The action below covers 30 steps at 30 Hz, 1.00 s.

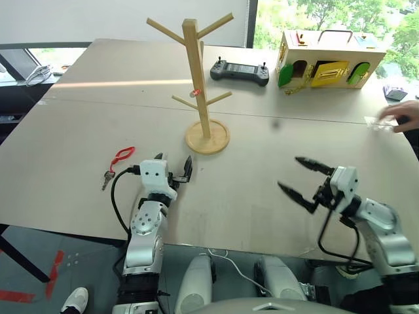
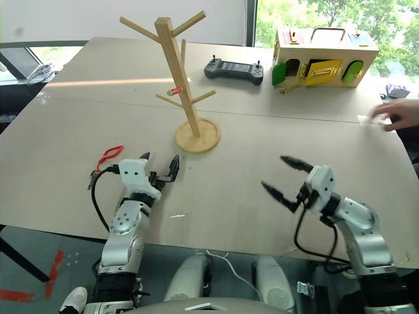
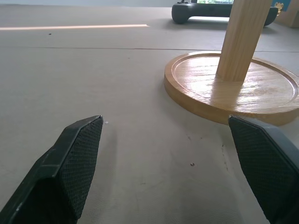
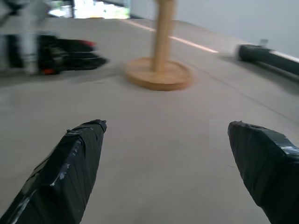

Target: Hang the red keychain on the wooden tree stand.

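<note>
A: Nearest us are the two grippers. The left gripper (image 1: 174, 171) rests low over the table (image 1: 262, 196) with its fingers spread wide and nothing between them. The right gripper (image 1: 302, 177) hangs over bare tabletop, turned toward the robot's left, its jaws also gaping and empty.

B: So where is the red keychain (image 1: 122, 156)?

A: On the table, just to the left of the left gripper, near the wrist and not touching the fingers. It is a small red teardrop loop with a short grey key (image 1: 106, 178) trailing toward the table's near edge. It lies flat.

B: Why is the left gripper aimed past it?

A: My guess is that it is only at the ready. Its fingers point at the wooden tree stand (image 1: 200, 78), whose round base fills much of the wrist view, so it would have to swing left to reach the loop.

B: And the stand?

A: Upright in mid-table, pegs angled upward. A short peg pointing toward us has a red end; all the pegs look free. Beyond it lie a black controller (image 1: 239, 70) and a wooden box (image 1: 327, 62) with coloured doors, and a person's hand (image 1: 404, 116) rests at the far right edge.
</note>
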Tool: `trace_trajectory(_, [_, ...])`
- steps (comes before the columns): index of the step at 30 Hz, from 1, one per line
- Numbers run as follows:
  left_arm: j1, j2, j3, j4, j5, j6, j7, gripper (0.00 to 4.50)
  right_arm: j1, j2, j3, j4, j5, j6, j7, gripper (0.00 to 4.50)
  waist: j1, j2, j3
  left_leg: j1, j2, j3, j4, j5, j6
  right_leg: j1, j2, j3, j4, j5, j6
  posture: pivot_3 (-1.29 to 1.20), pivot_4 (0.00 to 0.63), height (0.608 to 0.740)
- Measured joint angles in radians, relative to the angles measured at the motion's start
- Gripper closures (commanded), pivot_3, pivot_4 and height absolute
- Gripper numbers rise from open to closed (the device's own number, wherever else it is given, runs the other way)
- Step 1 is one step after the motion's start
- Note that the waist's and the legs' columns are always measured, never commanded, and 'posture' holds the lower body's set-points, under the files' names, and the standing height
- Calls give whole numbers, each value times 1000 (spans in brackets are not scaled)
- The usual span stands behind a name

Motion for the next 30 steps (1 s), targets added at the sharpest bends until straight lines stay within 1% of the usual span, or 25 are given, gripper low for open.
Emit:
trace_trajectory(2, [2,8,13,-11,-16,13,-5,72,-2,-38,6,-6,20,0,92,0,-1,0,0,0,0,0,0,0,0,0,0,0,0,0,0,0,150,740])
trace_trajectory(4, [15,19,30,-32,-30,24,-12,72,-23,-47,22,9,20,-7,151,0,-2,0,0,0,0,0,0,0,0,0,0,0,0,0,0,0,150,740])
trace_trajectory(6, [45,54,47,-89,-59,70,-30,72,-64,-46,31,53,19,-20,203,0,-4,-1,1,0,0,0,0,0,0,0,0,0,0,0,0,0,150,740])
trace_trajectory(8, [78,99,84,-161,-99,136,-50,72,-105,-43,30,106,15,-40,233,0,-1,-1,1,0,0,-1,0,0,0,0,0,-1,0,0,0,0,150,740])
trace_trajectory(12, [151,269,218,-354,-239,340,-115,72,-171,-10,30,192,2,-79,269,0,0,-1,2,0,1,-1,-1,0,0,0,0,-2,0,0,0,0,150,740])
trace_trajectory(14, [171,311,273,-379,-279,385,-138,72,-186,16,40,216,-9,-95,281,0,3,0,2,0,0,-1,0,0,0,0,-1,-2,0,0,0,0,150,740])
trace_trajectory(18, [212,370,330,-340,-306,425,-194,72,-199,47,58,238,-24,-116,289,0,2,0,2,0,0,-2,0,0,0,0,0,-2,0,0,-1,0,150,740])
trace_trajectory(21, [215,416,383,-293,-331,450,-237,72,-206,56,59,252,-33,-117,288,0,2,0,2,0,0,-1,0,0,0,0,-1,-2,0,0,-1,0,150,740])
trace_trajectory(23, [216,466,390,-229,-330,451,-286,72,-211,62,59,256,-42,-121,284,0,2,0,2,0,0,-1,0,0,0,0,0,-2,0,0,-1,0,150,740])
trace_trajectory(27, [186,508,387,-104,-317,434,-348,72,-214,74,58,257,-53,-125,265,0,3,0,2,0,1,-2,0,0,0,0,0,-3,0,0,-1,0,150,740])
trace_trajectory(30, [131,550,381,-12,-281,394,-387,72,-215,75,56,255,-57,-125,243,0,4,0,2,0,1,-1,0,0,0,0,-1,-3,0,0,-1,0,150,740])
